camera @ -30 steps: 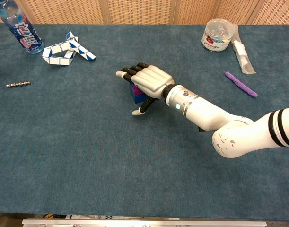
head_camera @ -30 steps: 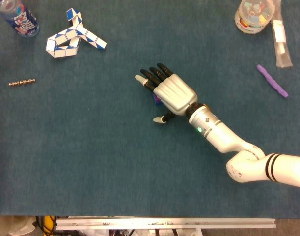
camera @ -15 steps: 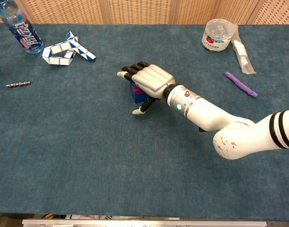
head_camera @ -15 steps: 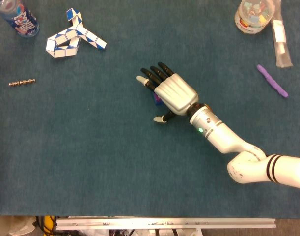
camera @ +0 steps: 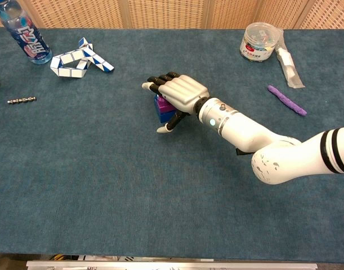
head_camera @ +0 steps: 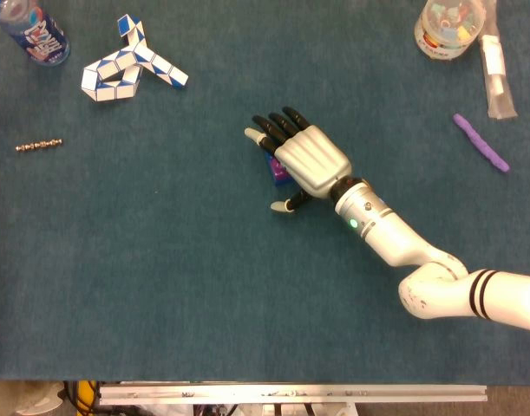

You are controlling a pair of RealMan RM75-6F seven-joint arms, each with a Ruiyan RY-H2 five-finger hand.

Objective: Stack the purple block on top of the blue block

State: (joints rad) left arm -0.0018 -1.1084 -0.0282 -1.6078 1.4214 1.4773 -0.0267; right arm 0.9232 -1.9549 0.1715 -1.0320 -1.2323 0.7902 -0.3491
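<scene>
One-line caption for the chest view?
Right hand hovers over the purple block, stacked on the blue block.

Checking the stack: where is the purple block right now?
Mid-table in the chest view, the purple block sits on the blue block, under the right hand.

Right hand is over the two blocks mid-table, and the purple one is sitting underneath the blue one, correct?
Not quite: the order is reversed. In the chest view the purple block sits on top of the blue block, with the right hand over them mid-table. The rest stands.
</scene>
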